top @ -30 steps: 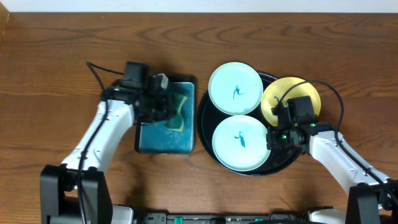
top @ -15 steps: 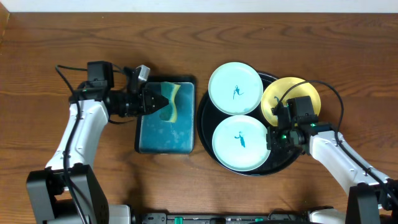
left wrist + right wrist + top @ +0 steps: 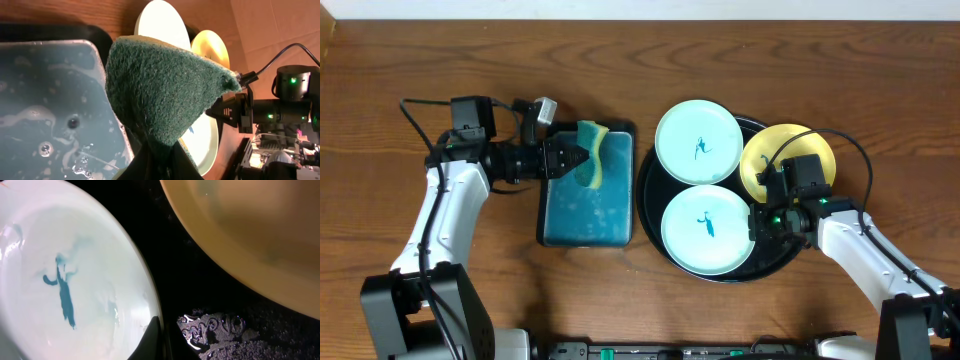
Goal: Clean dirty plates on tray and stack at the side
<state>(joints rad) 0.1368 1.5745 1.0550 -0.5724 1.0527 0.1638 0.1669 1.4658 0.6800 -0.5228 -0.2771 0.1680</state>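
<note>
Lifting the sponge (image 3: 591, 166) from the water (image 3: 582, 215) just left of the tray (image 3: 644, 205), the left gripper (image 3: 570, 160) clamps it ready to scrub; three marked plates (image 3: 706, 228) wait on the tray beside the closed right gripper (image 3: 759, 224)

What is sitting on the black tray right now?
On the tray: a far mint-white plate and a near mint-white plate, both teal-scribbled, and a yellow plate, its near part hidden by the right arm.
</note>
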